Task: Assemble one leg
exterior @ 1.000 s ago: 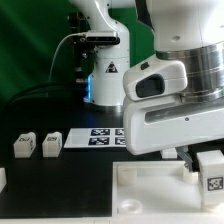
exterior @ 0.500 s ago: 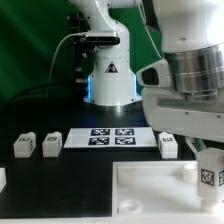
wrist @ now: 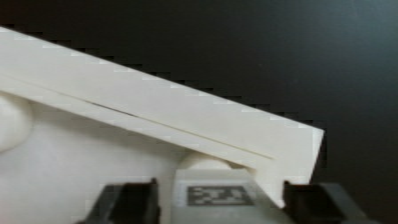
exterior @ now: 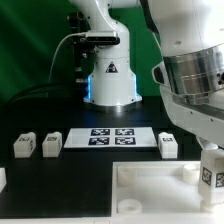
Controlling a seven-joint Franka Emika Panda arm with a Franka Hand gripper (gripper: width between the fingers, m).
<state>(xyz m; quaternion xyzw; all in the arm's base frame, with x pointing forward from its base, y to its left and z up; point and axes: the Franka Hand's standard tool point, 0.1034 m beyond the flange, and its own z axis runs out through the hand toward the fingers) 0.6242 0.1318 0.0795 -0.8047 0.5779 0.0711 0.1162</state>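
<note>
Black tabletop (exterior: 30,125) before a green backdrop. You see the gripper (wrist: 217,204) closed on the leg (exterior: 210,177), with both fingers (wrist: 125,202) pressed against its opposite sides. The held leg stands upright over the white panel (exterior: 150,195), at its near corner on the exterior view's right; contact with the panel cannot be told. Behind the panel lies the marker board (exterior: 112,138), with a second leg (exterior: 168,146) just beside its right end and a third leg (exterior: 50,145) and fourth leg (exterior: 22,146) off its left end

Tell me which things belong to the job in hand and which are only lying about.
Job in hand: the leg held in the gripper; the white panel.
Lying about: three other legs; the marker board.
</note>
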